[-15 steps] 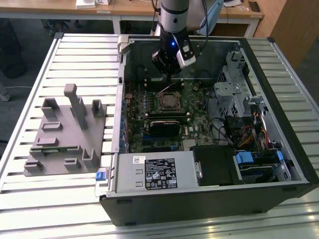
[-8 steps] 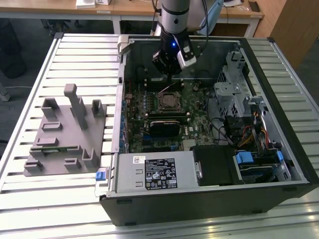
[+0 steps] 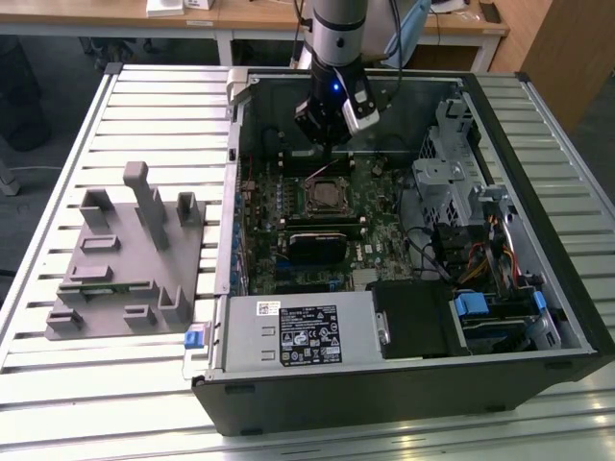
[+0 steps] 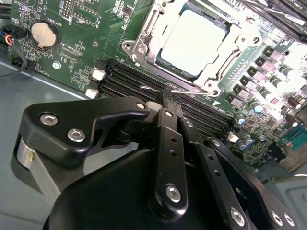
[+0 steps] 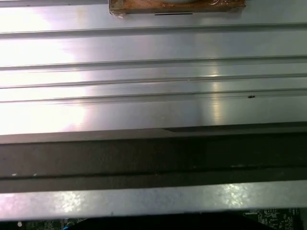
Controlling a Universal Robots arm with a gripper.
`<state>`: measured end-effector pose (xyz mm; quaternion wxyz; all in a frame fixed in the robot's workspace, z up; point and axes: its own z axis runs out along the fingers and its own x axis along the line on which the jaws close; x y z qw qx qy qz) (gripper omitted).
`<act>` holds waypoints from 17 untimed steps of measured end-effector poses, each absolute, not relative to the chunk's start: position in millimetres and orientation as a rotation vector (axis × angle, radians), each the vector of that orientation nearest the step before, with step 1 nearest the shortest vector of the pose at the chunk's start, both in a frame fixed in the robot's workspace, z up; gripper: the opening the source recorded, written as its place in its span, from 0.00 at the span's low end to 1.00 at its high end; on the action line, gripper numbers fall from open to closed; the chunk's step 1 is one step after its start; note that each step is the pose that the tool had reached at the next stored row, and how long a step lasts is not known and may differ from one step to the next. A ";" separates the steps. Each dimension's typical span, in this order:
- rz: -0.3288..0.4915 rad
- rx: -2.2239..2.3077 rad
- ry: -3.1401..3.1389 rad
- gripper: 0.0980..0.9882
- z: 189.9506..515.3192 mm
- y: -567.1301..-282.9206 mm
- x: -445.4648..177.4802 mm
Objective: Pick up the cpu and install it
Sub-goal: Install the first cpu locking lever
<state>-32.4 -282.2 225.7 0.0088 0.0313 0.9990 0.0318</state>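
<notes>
The cpu [image 4: 194, 40], a flat square chip with a silver-white top, lies in the metal-framed socket on the green motherboard [image 4: 72, 52]. In the exterior view the cpu [image 3: 325, 195] sits at the middle of the board inside the open computer case [image 3: 404, 384]. My gripper [image 3: 325, 144] hangs just above and behind the socket. In the second wrist view the gripper [image 4: 165, 94] is shut, its black fingertips together over the memory slots beside the socket's thin metal lever [image 4: 151, 89]. I see nothing held between them.
A grey moulded fixture [image 3: 125, 254] lies on the slatted metal table [image 3: 58, 384] at the exterior view's left. Inside the case stand a silver power supply [image 3: 298, 331], a black box [image 3: 418, 317] and a metal drive cage [image 3: 452, 182] with cables. The case's wall [image 5: 153, 153] runs close to the wrist.
</notes>
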 end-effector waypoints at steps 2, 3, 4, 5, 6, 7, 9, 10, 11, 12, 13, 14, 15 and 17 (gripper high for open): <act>0.099 0.097 3.121 0.01 225.3 -282.1 -31.9; 0.099 0.098 3.121 0.01 225.1 -282.0 -31.6; 0.098 0.098 3.121 0.01 224.8 -282.0 -31.3; 0.098 0.098 3.122 0.01 224.6 -282.0 -30.8; 0.098 0.098 3.122 0.01 224.4 -282.0 -30.4; 0.097 0.098 3.122 0.01 224.1 -282.0 -29.8; 0.096 0.098 3.123 0.01 223.9 -282.0 -28.5; 0.096 0.098 3.123 0.01 223.8 -282.0 -28.0; 0.095 0.098 3.123 0.01 223.7 -282.0 -27.6; 0.095 0.098 3.123 0.01 223.5 -282.1 -27.4; 0.095 0.098 3.123 0.01 223.3 -282.1 -27.2; 0.095 0.098 3.123 0.01 223.1 -282.2 -27.0; 0.094 0.098 3.123 0.01 222.9 -282.3 -26.9; 0.093 0.098 3.123 0.01 222.3 -282.3 -26.7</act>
